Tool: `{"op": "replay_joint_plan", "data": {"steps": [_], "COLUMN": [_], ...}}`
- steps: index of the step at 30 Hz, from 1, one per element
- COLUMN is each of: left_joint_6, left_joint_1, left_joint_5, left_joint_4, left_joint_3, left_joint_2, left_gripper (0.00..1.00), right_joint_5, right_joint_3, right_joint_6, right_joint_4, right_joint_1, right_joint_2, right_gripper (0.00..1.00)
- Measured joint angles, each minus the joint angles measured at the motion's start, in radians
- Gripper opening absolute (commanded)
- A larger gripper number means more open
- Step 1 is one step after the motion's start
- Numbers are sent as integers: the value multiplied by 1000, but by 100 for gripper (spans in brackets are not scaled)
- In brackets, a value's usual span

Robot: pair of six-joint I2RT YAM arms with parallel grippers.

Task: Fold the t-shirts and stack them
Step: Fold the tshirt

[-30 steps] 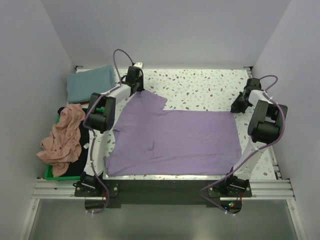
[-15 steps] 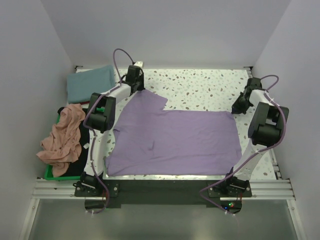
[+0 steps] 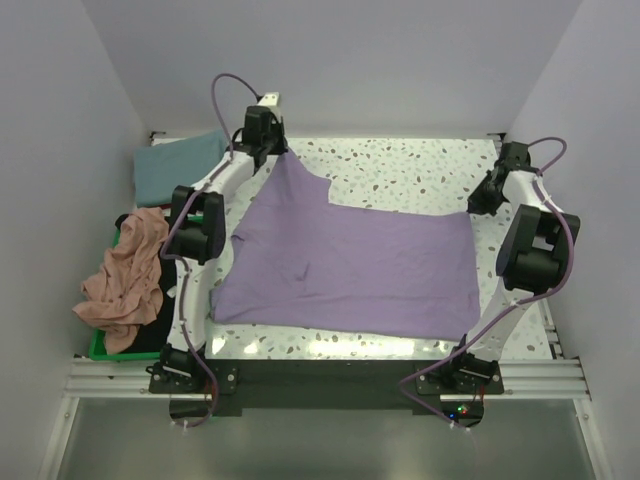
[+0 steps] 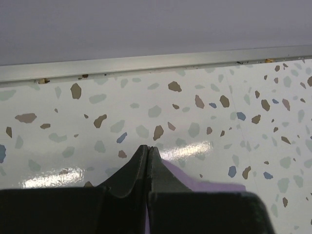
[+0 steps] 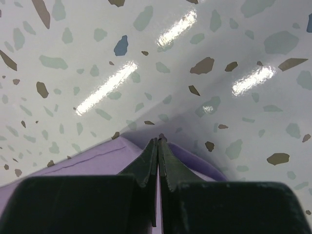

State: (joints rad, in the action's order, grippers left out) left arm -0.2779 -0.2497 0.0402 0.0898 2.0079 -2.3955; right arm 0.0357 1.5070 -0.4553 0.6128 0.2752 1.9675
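White-speckled terrazzo table [image 3: 400,170], walled in pale grey on three sides, carries a lavender t-shirt [image 3: 350,270] spread nearly flat across its middle. Both arms reach far forward from their bases. The left arm stretches toward the back-left, and its left gripper [image 3: 278,150] is clenched on the shirt's far-left corner; in the left wrist view the fingertips [image 4: 147,148] meet with purple cloth beneath them, close to the metal rail at the table's back edge. The right arm bends up and over, and its right gripper [image 3: 476,207] is pinched tight on the far-right corner, purple fabric bunching on either side of its tips [image 5: 158,141]. The shirt's long axis runs left to right, with the far-left corner drawn up into a peak. Bare terrazzo shows beyond the far hem between the grippers and in a strip along the near hem. Left of the table, a folded teal t-shirt [image 3: 175,165] lies at the back, and a salmon t-shirt [image 3: 125,275] drapes over a black t-shirt [image 3: 165,300] in a green bin [image 3: 100,348].
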Motion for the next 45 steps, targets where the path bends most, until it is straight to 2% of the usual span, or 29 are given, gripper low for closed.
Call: {"op": "replay_joint_plan", "data": {"steps": [9, 14, 22, 32, 45], "left_joint_6": [0, 1, 2, 10, 7], "left_joint_1": [40, 47, 47, 47, 47], "left_joint_5": [112, 177, 190, 171, 56], "left_joint_4": [-61, -146, -207, -212, -87], "left_joint_3": [1, -231, -623, -954, -1274], "left_joint_2": [11, 138, 436, 746, 1213], "left_gripper": [0, 0, 0, 0, 0], "right_joint_5": [21, 47, 69, 56, -27], "right_joint_3": [0, -38, -237, -372, -496], "right_joint_6": [-37, -48, -58, -34, 19], "right_joint_4": [-20, -60, -111, -110, -68], "right_joint_1": [0, 0, 0, 0, 0], "right_joint_2": [0, -25, -159, -302, -558], "right_gripper": [0, 0, 0, 0, 0]}}
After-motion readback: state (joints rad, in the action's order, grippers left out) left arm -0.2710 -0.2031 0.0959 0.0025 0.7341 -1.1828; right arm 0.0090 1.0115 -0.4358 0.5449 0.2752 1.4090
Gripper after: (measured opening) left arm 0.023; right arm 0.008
